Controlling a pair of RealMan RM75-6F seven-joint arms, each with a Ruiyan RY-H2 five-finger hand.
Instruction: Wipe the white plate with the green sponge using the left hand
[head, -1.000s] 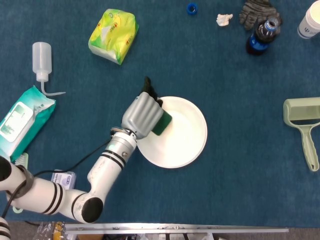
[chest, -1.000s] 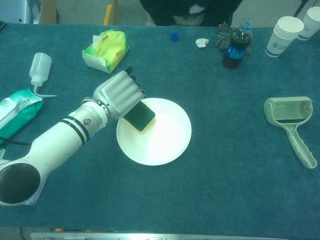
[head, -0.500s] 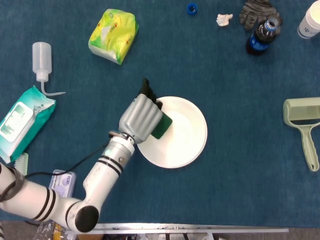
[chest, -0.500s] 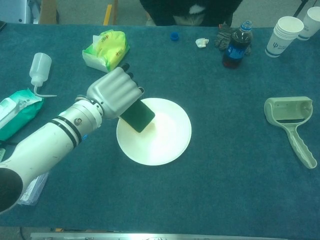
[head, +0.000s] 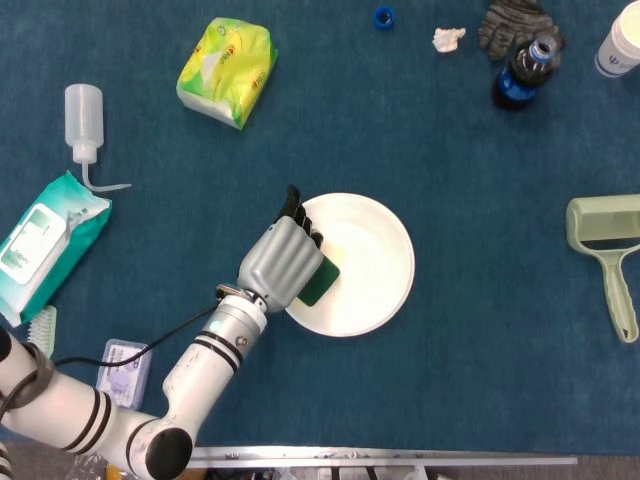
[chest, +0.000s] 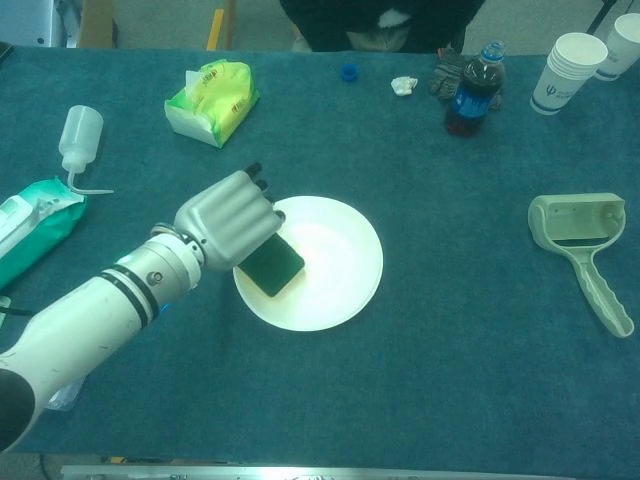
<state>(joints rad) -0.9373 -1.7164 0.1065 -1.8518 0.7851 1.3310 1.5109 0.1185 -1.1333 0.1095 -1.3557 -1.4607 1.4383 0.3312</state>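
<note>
Far to the left of my left hand (chest: 228, 222) lie a teal pack of wet wipes (head: 45, 240) and a clear plastic squeeze bottle (head: 84, 119). Beyond my hand, up and to the left, sits a yellow-green soft pack of tissues (chest: 212, 100).

My left hand has its fingers curled tight around the dark green rectangular sponge (chest: 273, 265). The sponge comes out just under my fingers and lies on the left part of the round white plate (chest: 345, 270). My hand covers the left rim of the plate in the head view (head: 285, 262). I cannot tell how hard the sponge (head: 320, 282) presses on the plate (head: 375, 265).

Everything rests on a dark blue cloth surface (chest: 450, 350). Far to the right of my hand, at the back, stands a dark bottle with a blue label (chest: 473, 90), then white paper cups (chest: 563, 70). A pale green plastic lint roller with a handle (chest: 585, 255) lies well apart on the right. My right hand does not show in either view.
</note>
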